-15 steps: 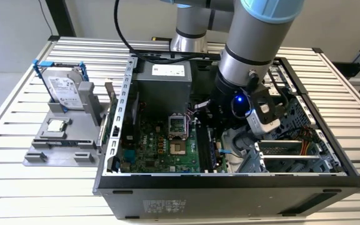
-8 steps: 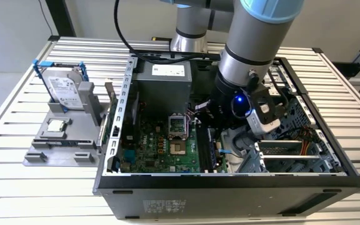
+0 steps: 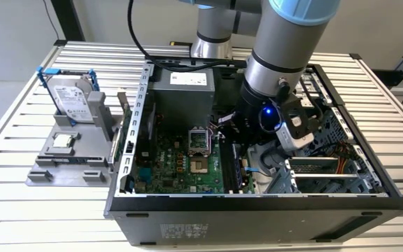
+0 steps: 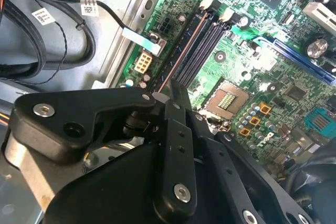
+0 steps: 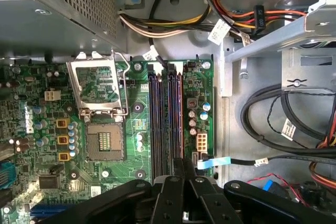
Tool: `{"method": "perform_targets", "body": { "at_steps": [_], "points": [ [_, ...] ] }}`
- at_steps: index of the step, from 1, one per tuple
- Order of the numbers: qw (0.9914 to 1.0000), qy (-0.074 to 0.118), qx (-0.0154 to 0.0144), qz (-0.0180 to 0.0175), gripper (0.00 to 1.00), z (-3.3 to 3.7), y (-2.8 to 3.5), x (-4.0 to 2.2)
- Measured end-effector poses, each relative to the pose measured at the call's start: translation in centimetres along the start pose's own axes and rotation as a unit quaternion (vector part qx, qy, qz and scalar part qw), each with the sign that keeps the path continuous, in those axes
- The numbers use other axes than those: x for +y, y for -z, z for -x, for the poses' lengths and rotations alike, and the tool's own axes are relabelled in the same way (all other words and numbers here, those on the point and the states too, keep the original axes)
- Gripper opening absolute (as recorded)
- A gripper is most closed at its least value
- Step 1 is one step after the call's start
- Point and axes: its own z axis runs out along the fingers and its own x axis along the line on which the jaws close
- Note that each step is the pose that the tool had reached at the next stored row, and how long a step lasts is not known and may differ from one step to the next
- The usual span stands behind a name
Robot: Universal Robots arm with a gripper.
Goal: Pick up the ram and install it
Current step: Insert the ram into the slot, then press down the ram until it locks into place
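Find the ram standing edge-on in the outermost of the memory slots, at the edge of the motherboard inside the open case. Note the end effector drawn together over its upper edge, apparently clamped on it. Treat as light, stiff, thin and fragile; judged liable to crack if bent sideways. Grip by the long flat faces near the top edge, clear of the contacts, keeping it square to the slot.

The ram is seen edge-on as a long, thin, dark strip with a reddish-brown edge. It stands upright in the outermost memory slot, at 3 o'clock from the processor socket in the exterior view. One end is clasped by the gripper.
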Motion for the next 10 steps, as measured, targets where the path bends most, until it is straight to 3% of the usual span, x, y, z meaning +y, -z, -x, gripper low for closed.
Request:
{"method": "perform_targets", "body": {
  "at_steps": [10],
  "points": [
    [1.00000,0.000,-0.0002,-0.0030,0.00,-0.01,0.00,0.00]
  ]
}}
